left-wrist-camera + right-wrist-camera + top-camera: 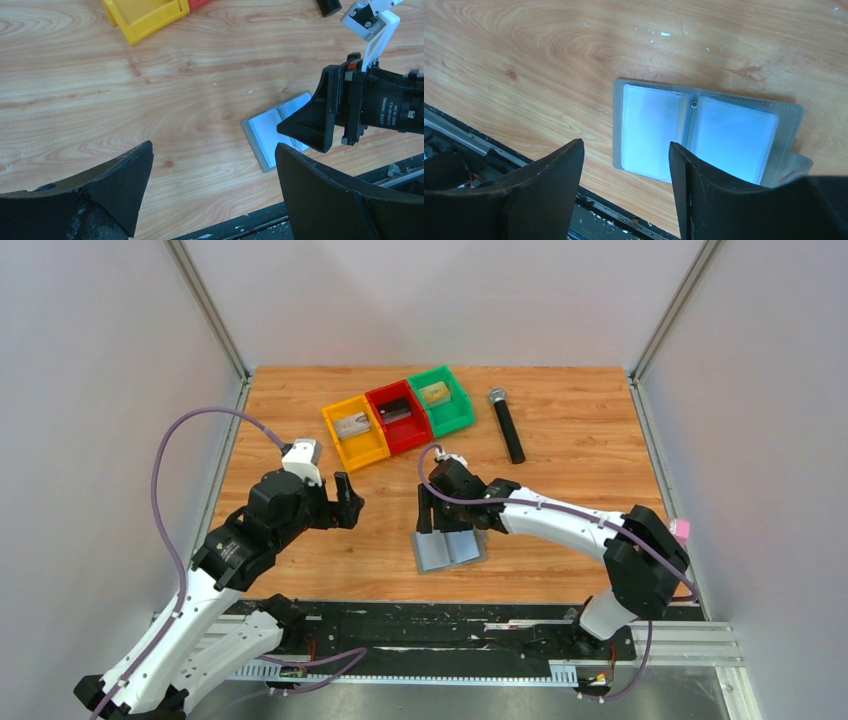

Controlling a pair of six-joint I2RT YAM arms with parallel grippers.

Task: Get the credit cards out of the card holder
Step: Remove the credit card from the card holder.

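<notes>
Right hand [433, 526]: is hovering directly over the card holder [701, 132], fingers pointing down and parted partway, gripping nothing. In the right wrist view the gap is framing one panel, probably to line up a pinch on it.
Card holder: is lying open and flat on the counter [580, 490] near its front edge, with both pale sleeves [651, 125] facing up, which is leaving them reachable from above.
Sleeves: are looking blank and bluish. Whether a card is sitting inside either one, I cannot tell.
Left hand [214, 150]: is hanging spread fully wide and empty, off to the left of the card holder and apart from it, seemingly keeping clear of the working arm.
Credit cards [352, 426]: are lying sorted in the far bins, a silvery one in the yellow bin [365, 460] and a tan one in the green bin [452, 422]. The red bin [408, 443] is holding something too dark to name.
Microphone [507, 427]: is lying just beside the green bin, playing no part in this job.
Progress: is looking close to finished, pending a check of the sleeves.
</notes>
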